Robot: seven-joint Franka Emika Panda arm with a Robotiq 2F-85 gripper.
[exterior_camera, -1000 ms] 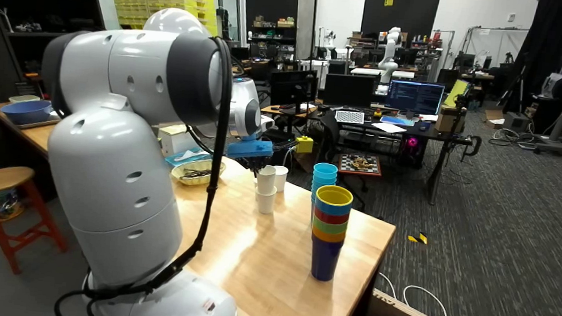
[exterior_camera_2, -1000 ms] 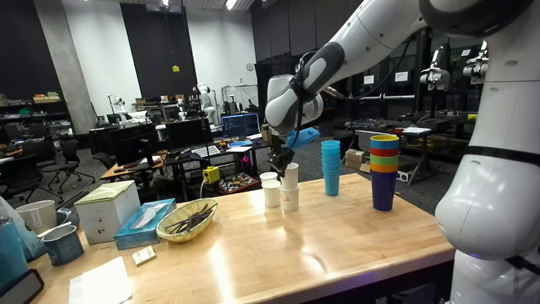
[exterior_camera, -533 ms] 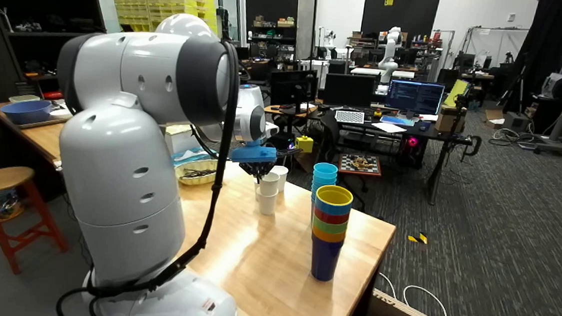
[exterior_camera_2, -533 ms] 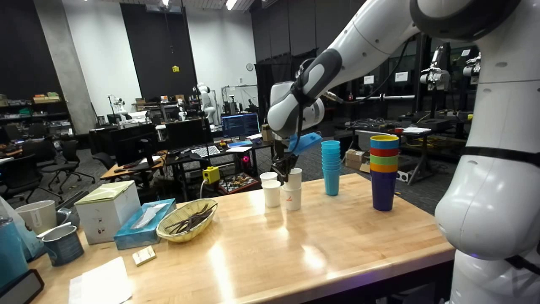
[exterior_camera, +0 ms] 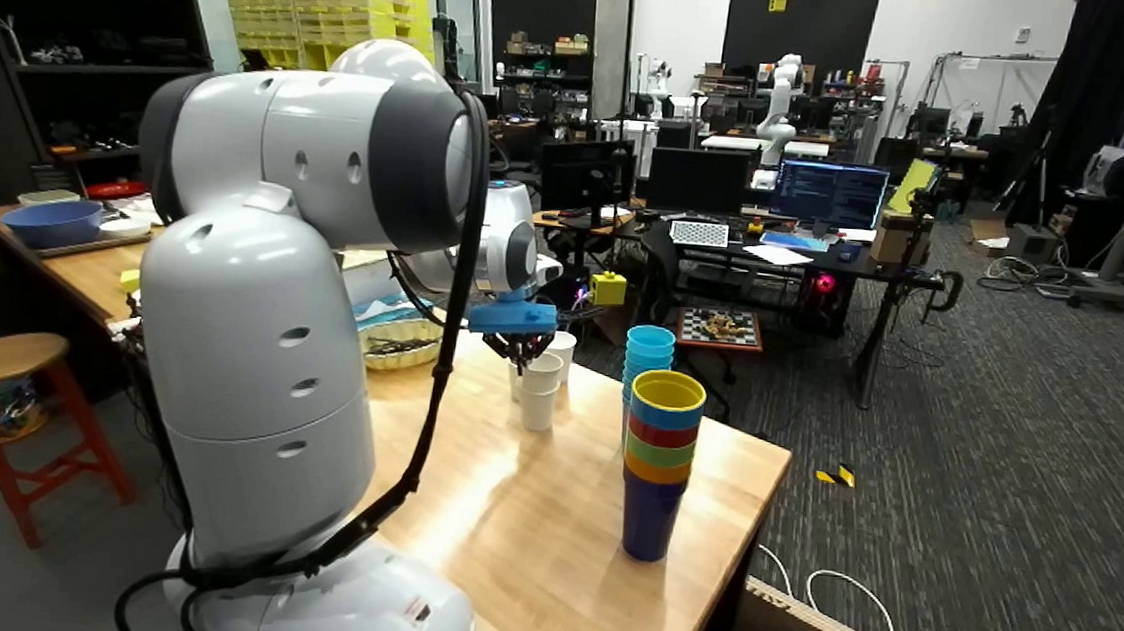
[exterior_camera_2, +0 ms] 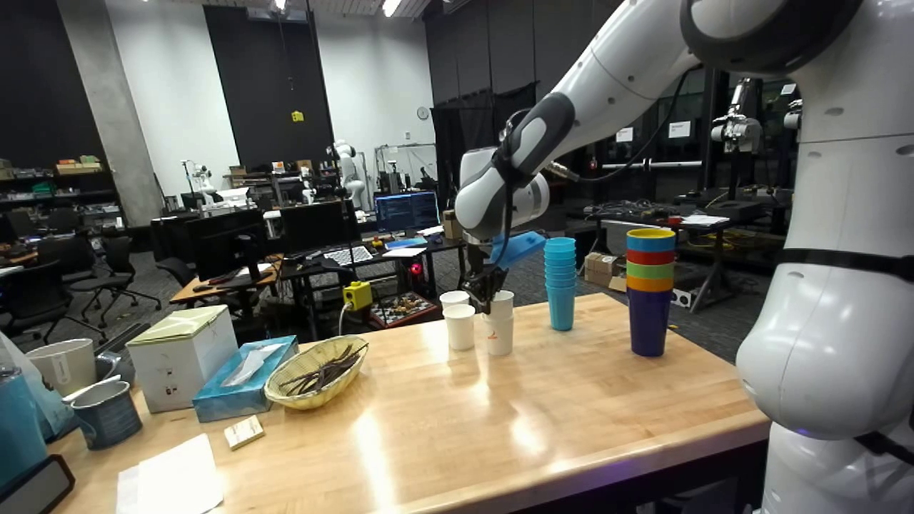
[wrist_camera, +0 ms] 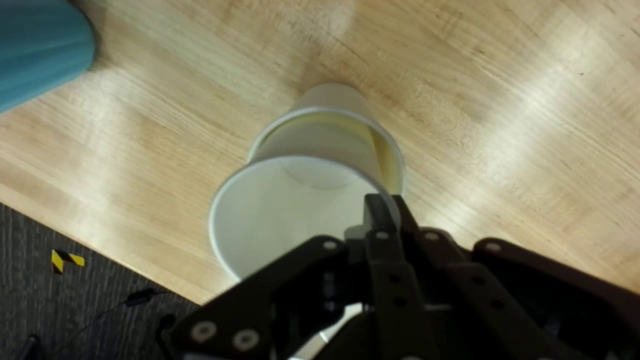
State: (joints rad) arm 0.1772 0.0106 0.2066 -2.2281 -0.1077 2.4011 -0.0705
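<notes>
The bent arm [exterior_camera_2: 621, 75] angles its clamped pincer [wrist_camera: 389, 201] downward.

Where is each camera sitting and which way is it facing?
An exterior view: close to the robot arm, facing over the table; the arm looms at left.
An exterior view: beside the table, facing across it; a wicker basket shows left, the arm right.
Wrist view: mounted by the gripper, which shows at the bottom, shut on the upper white cup; faces down at the table.
Both exterior views share the multicolored cup stack.
</notes>
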